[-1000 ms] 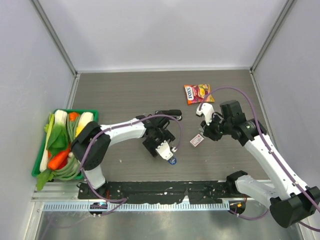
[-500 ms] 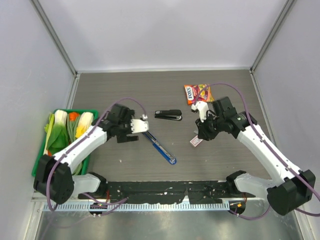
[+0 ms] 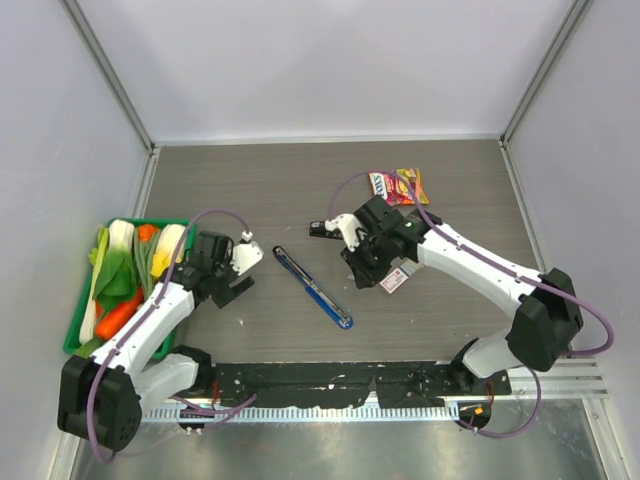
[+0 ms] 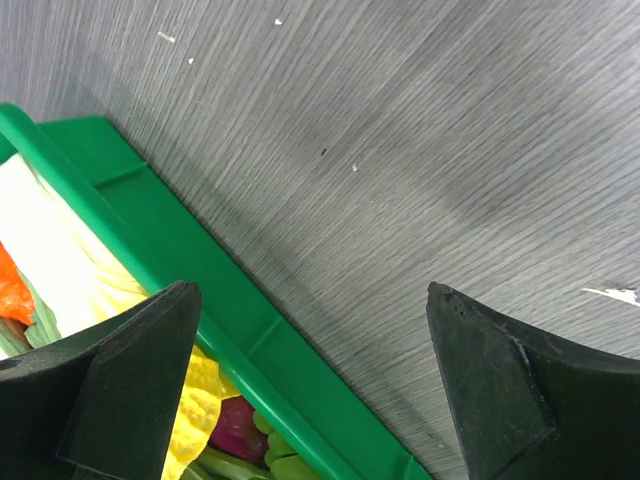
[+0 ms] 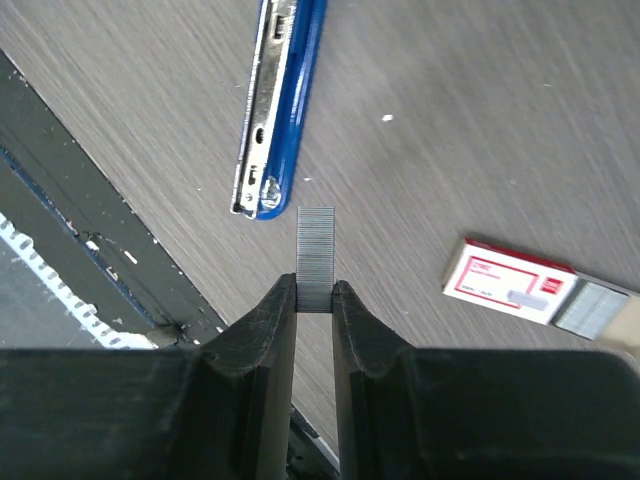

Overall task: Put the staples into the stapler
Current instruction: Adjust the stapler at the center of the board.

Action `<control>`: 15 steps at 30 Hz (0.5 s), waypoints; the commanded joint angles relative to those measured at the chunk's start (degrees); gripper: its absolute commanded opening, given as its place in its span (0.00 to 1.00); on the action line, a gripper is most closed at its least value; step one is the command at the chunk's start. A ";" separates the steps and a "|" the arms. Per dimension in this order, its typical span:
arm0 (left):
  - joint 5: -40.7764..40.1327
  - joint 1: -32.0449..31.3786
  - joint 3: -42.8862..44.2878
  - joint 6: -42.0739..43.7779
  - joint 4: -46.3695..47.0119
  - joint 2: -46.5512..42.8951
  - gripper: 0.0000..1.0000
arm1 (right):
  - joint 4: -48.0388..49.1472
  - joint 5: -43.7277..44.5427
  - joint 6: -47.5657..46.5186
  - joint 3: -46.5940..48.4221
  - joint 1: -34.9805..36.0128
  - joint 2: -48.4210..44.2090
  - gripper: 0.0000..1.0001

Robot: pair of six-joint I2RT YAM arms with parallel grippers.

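The left arm has swung clear of the middle, and its hand [image 4: 312, 330] now hangs released, fingers spread wide, just over the desk [image 3: 250, 190] beside the rim of the green tray [image 4: 200, 290] of vegetables [image 3: 125, 270]. The blue tool [image 3: 312, 288] it was working over lies alone on the desk. Meanwhile the right arm has crossed in from the staple box [image 3: 393, 281] to the centre. Its hand [image 5: 315, 290] is clenched on the staples [image 5: 316, 250]: one short, flat grey strip, finely ribbed, pinched at its near end with most of its length sticking out ahead of the fingertips, hanging above the desk just short of the blue tool's end. The stapler [image 3: 321, 229] sits on the desk right beside that arm, half hidden by it. My read: the strip is in hand, but loading has not begun.
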 commanded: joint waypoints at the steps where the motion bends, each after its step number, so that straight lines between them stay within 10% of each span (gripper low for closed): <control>1: 2.04 1.19 2.04 -1.83 0.75 -0.91 1.00 | 0.32 0.14 2.07 1.32 3.29 1.52 0.19; 7: 19.96 1.02 12.05 10.12 -3.36 5.05 1.00 | 1.20 0.91 0.49 -1.93 3.91 -0.31 0.19; 15: 23.84 -7.33 26.56 30.14 -8.39 24.29 1.00 | 1.64 -0.57 -1.01 -4.31 -0.29 -2.96 0.19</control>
